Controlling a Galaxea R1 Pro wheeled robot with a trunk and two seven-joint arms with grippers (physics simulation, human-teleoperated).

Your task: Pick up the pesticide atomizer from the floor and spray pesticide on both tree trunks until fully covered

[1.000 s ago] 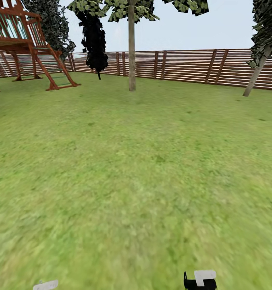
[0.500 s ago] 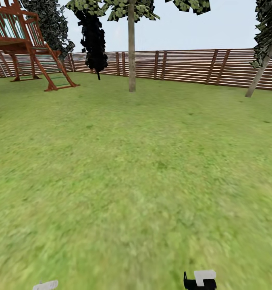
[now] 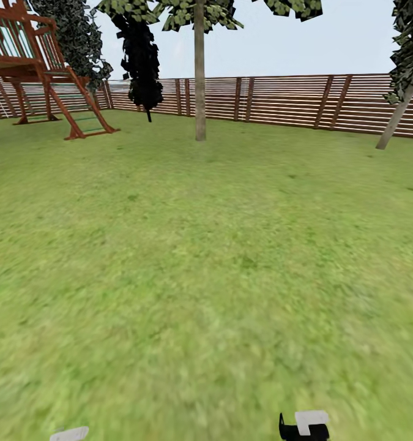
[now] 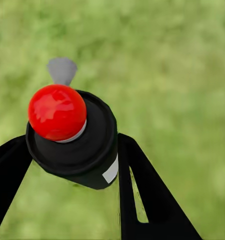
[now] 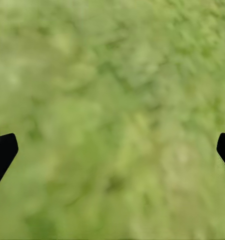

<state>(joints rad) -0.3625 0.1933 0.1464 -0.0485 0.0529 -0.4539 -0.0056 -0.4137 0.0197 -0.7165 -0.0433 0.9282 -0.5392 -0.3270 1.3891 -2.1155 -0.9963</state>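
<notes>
A: Head view first. How far along?

B: Pickup done, judging by the bottle in hand. Spraying not yet begun: no white speckles on the tree trunk [image 3: 199, 79], upper middle of the frame, standing before the fence [image 3: 279, 98]. A 2nd pale trunk [image 3: 397, 116] leaning at the upper right edge. Both well apart from the robot, with open lawn [image 3: 206, 257] between. So 2 trunks left to cover, and a drive across the grass to reach either.

A: Anything else up there?

B: Red wooden play frame [image 3: 41, 67] at upper left, near-black tree [image 3: 142, 61] beside it. Along the bottom edge, a white scrap at lower left and a black-and-white piece at lower right, presumably arm parts; too little to read.

A: Left wrist view?

B: Left end effector [image 4: 72, 150] clamped on the pesticide atomizer [image 4: 77, 145]: dark body squeezed between 2 black fingers [image 4: 142, 190], red top [image 4: 57, 112] toward the camera, grey nozzle [image 4: 61, 70] pointing away, white label at the side. Blurred grass behind.

A: Right wrist view?

B: Right end effector [image 5: 112, 150] spread wide, fingertips [image 5: 2, 152] at opposite edges of the frame. Nothing held, grass beyond.
</notes>
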